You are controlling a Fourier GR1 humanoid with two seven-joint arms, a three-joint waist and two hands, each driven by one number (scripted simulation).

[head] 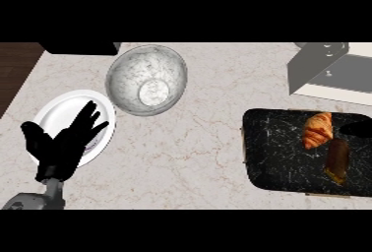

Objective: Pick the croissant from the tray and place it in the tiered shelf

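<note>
A golden-brown croissant [317,129] lies in the upper right part of the black marbled tray [276,152] at the right of the counter. The grey tiered shelf [320,69] stands at the back right, just beyond the tray. A small black part of my right hand [357,129] shows at the right edge, just right of the croissant and apart from it; the rest of that hand is out of view. My left hand [65,145] rests open at the left, fingers up, over a white plate [62,110].
A darker brown elongated food item [336,160] lies on the tray just below the croissant. A large marbled bowl [147,78] sits at the back centre-left, touching the white plate's edge. A black box [80,47] stands at the back left.
</note>
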